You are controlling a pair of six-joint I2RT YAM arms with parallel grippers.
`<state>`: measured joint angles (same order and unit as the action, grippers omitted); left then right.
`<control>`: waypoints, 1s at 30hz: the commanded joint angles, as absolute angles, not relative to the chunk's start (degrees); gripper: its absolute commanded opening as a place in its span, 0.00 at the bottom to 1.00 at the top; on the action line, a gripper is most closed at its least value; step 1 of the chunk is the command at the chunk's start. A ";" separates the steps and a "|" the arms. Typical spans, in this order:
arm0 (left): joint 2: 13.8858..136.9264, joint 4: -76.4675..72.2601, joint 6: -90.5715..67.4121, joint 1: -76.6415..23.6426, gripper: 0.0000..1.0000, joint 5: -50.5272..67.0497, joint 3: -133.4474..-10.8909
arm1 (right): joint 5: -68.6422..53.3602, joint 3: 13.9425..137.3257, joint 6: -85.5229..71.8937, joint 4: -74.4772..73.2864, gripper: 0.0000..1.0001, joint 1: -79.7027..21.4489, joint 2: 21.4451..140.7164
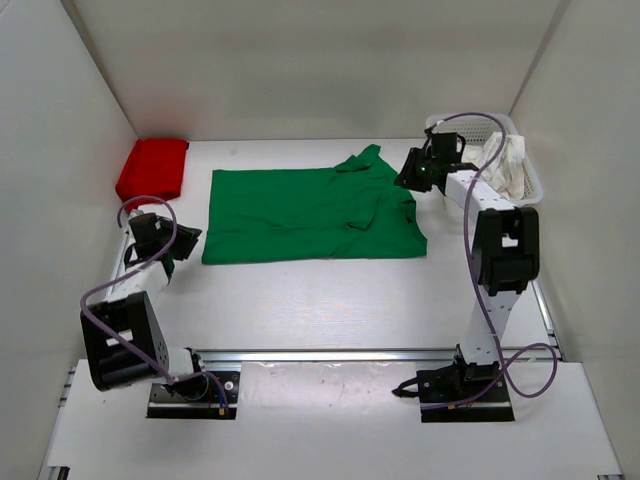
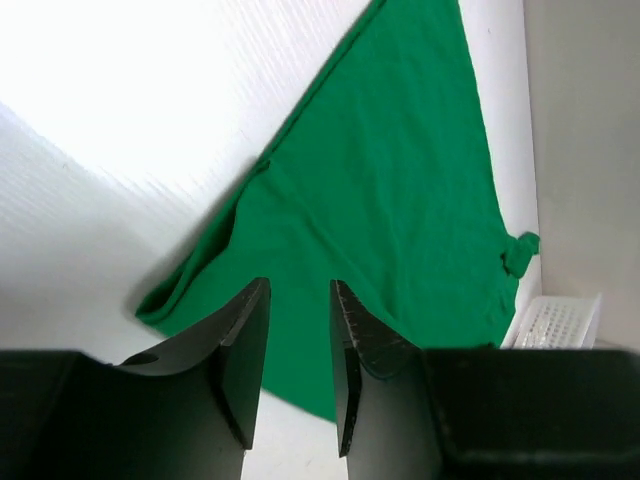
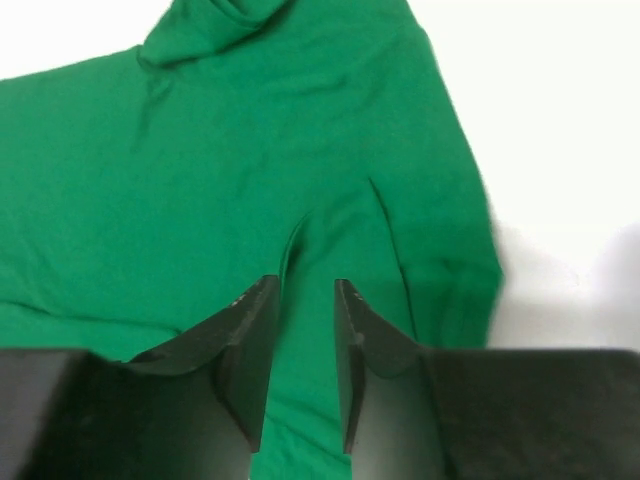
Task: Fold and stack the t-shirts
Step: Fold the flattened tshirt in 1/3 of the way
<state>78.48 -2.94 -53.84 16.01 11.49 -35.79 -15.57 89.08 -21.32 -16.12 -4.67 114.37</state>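
Green short-sleeved cloth t-shirt lay partly folded mid-table. Bright red cloth t-shirt sat folded, far left corner. White cloth t-shirt bunched in white plastic mesh basket. Left gripper near green shirt's left edge, jaws partly parted, empty. Right gripper over its right side, likewise.

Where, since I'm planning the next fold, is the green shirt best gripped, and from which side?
Probably its left edge: the green t-shirt lies partly folded on the table with that edge straight and free, facing the open left claw. Come in low from the left, pinching a corner. The right end is rumpled around a sleeve, so harder to pinch cleanly.
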 commanded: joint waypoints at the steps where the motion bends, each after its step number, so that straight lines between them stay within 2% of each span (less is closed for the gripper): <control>1: 75.06 0.00 -51.59 16.70 0.40 13.18 -31.31 | -14.41 80.03 -23.01 -11.79 0.30 -2.55 103.30; 3: 74.71 0.00 -51.68 15.91 0.43 13.36 -29.97 | -15.03 71.08 -25.48 -6.36 0.28 -1.59 97.77; 5: 74.88 1.57 -51.59 15.56 0.46 12.40 -29.53 | -15.47 61.38 -28.90 -1.44 0.00 -0.71 92.83; 9: 77.42 2.20 -51.24 13.98 0.50 12.04 -30.32 | -13.46 46.44 -30.59 2.63 0.00 -0.35 83.95; 10: 78.65 1.76 -51.33 13.71 0.51 13.09 -30.06 | -13.10 44.06 -30.76 2.72 0.03 -0.26 82.98; 11: 79.97 0.63 -52.11 14.15 0.50 13.62 -29.36 | -12.66 43.42 -30.59 2.99 0.13 -0.09 82.79; 13: 81.12 -2.28 -53.87 14.59 0.50 14.41 -28.31 | -13.01 40.09 -30.76 3.16 0.25 1.93 82.01; 15: 81.91 -4.03 -54.31 15.03 0.45 14.68 -28.04 | -11.26 39.12 -30.93 2.29 0.35 1.85 82.26; 18: 82.26 -5.18 -55.02 14.85 0.37 14.24 -28.47 | -9.15 37.89 -30.50 2.63 0.42 1.06 82.62; 20: 82.79 -6.67 -55.89 14.33 0.30 14.50 -28.74 | -8.88 37.62 -30.93 3.78 0.41 1.32 84.28; 22: 83.58 -7.47 -56.16 13.72 0.16 14.67 -29.70 | -9.49 37.79 -31.46 5.35 0.41 2.28 85.95; 23: 83.93 -7.47 -56.25 13.71 0.11 14.76 -30.14 | -9.93 37.88 -31.38 5.80 0.38 2.37 87.26; 24: 84.46 -6.95 -55.99 13.01 0.05 13.98 -30.84 | -10.45 37.71 -31.73 6.15 0.28 2.46 87.88; 25: 84.64 -6.86 -55.55 13.01 0.00 13.45 -30.94 | -10.46 38.05 -31.73 7.28 0.24 2.46 88.67; 29: 84.55 -6.68 -54.84 12.75 0.00 13.10 -31.38 | -10.28 39.11 -31.99 6.68 0.00 1.93 90.52; 30: 84.20 -5.98 -54.50 12.92 0.00 12.75 -31.55 | -10.54 38.94 -32.78 6.33 0.00 2.19 89.92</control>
<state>85.08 -5.21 -55.48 13.19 13.82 -29.76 -11.33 37.93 -32.01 4.40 1.96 89.36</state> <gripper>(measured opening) 0.020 0.021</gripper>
